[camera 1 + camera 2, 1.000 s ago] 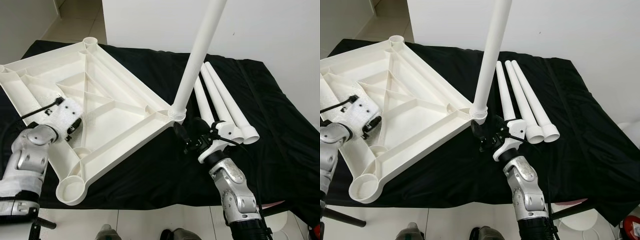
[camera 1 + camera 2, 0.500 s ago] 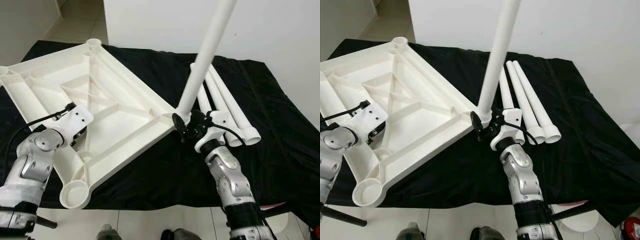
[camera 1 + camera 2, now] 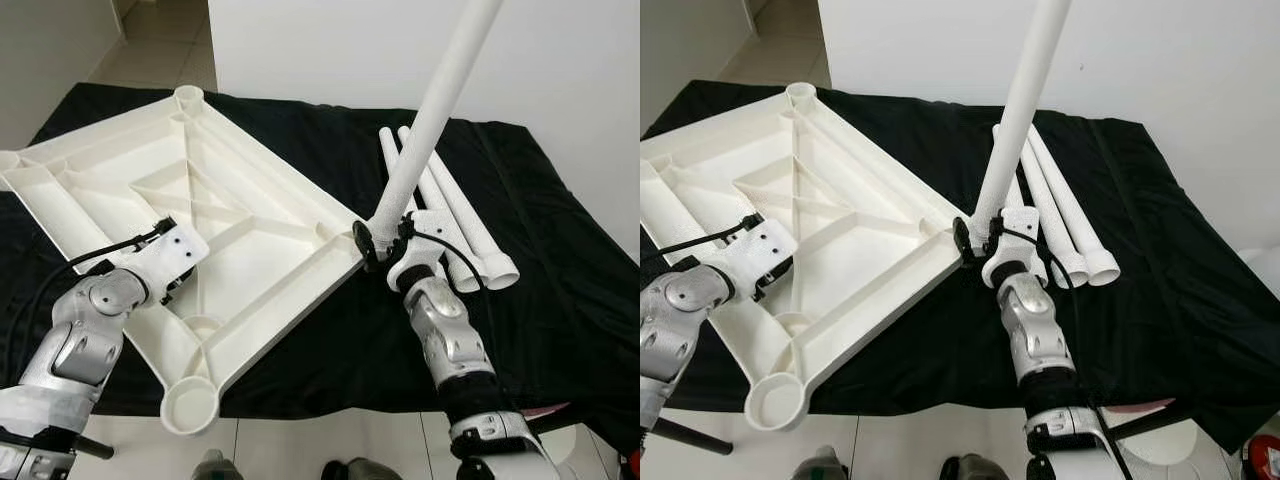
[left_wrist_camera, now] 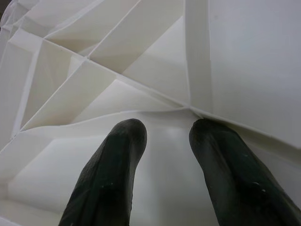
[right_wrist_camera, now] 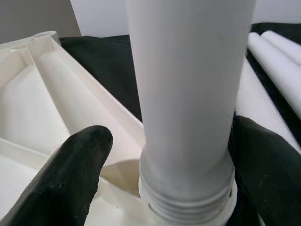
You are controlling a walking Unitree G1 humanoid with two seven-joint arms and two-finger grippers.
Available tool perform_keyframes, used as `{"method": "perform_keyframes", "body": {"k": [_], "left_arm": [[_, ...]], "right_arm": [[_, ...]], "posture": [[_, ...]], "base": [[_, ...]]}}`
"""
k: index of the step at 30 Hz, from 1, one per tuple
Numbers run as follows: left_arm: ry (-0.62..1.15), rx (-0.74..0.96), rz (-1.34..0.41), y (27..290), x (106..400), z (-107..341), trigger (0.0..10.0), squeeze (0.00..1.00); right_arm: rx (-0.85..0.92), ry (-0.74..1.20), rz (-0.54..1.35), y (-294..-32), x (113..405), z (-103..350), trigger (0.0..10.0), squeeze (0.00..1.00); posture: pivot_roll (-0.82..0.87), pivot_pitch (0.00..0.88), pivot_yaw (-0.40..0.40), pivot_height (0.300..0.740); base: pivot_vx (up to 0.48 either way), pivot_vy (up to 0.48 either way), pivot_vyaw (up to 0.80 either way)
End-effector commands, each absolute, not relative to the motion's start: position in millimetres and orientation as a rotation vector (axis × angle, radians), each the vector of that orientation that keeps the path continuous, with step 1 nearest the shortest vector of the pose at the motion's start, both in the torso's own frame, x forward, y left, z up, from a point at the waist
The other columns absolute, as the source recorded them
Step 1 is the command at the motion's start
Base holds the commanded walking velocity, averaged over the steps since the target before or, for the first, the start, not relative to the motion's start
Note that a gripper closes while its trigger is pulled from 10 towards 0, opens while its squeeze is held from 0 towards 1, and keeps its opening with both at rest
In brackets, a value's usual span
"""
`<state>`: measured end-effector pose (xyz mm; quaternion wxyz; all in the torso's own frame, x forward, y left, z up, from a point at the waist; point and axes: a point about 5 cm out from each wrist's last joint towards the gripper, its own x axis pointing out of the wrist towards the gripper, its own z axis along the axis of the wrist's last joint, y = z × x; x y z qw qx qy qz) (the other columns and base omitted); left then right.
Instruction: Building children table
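The white plastic tabletop [image 3: 250, 215] lies upside down on a black cloth, ribs facing up. One white leg [image 3: 430, 120] stands tilted in the threaded corner socket nearest my right arm. My right gripper [image 3: 378, 240] is open and straddles the base of that leg [image 5: 188, 94]; one finger [image 5: 70, 179] stands a little off it, the other lies close against it. My left gripper [image 4: 164, 129] is open, and both fingertips [image 4: 124, 136] rest on the ribbed underside near the tabletop's left edge. Three more legs [image 3: 460, 220] lie side by side to the right.
An empty round socket [image 3: 190, 405] sits at the tabletop's near corner, close to the cloth's front edge, and another [image 3: 188, 95] at the far corner. The black cloth [image 3: 560, 300] spreads to the right. A white wall rises behind; pale floor tiles lie in front.
My right gripper has moved forward to the corner and now straddles the leg's base. The leg leans further right. My left gripper has slid rightward, and the tabletop has shifted right.
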<state>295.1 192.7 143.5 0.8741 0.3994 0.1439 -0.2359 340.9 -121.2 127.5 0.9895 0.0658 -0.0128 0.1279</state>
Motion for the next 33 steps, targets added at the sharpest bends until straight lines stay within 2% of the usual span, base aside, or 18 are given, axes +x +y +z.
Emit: {"method": "perform_keyframes", "body": {"k": [1,2,4,5,8,15,18,33], "left_arm": [[0.278,0.758,-1.048,132,272,147,10.0,0.0],[0.278,0.758,-1.048,132,272,147,10.0,0.0],[0.237,0.746,-1.102,115,271,153,10.0,0.0],[0.237,0.746,-1.102,115,271,153,10.0,0.0],[0.186,0.703,-1.156,94,272,159,10.0,0.0],[0.124,0.645,-1.105,76,284,167,10.0,0.0],[0.091,0.636,-1.017,76,294,173,10.0,0.0],[0.144,0.753,-0.908,104,310,169,10.0,0.0]], "right_arm": [[0.107,-0.025,0.319,-110,351,134,10.0,0.0],[0.107,-0.025,0.319,-110,351,134,10.0,0.0],[0.047,-0.029,0.354,-107,369,147,10.0,0.0],[0.047,-0.029,0.354,-107,369,147,10.0,0.0],[-0.024,-0.024,0.394,-99,383,158,10.0,0.0],[-0.043,-0.052,0.396,-89,390,169,10.0,0.0],[-0.012,-0.07,0.414,-83,389,169,10.0,0.0],[-0.041,-0.075,0.43,-90,367,132,10.0,0.0]], "posture": [[0.11,0.0,-0.066,0.74],[0.11,0.0,-0.066,0.74],[0.1,0.0,-0.061,0.74],[0.1,0.0,-0.061,0.74],[0.1,0.003,-0.058,0.74],[0.1,0.013,-0.063,0.74],[0.1,0.02,-0.062,0.74],[0.09,0.048,-0.054,0.74]], "base": [[0.0,0.0,0.0],[0.0,0.0,0.0],[0.0,0.0,0.0],[0.0,0.0,0.0],[0.0,0.0,0.0],[0.0,0.0,0.0],[0.0,0.0,0.0],[0.0,0.0,0.0]]}}
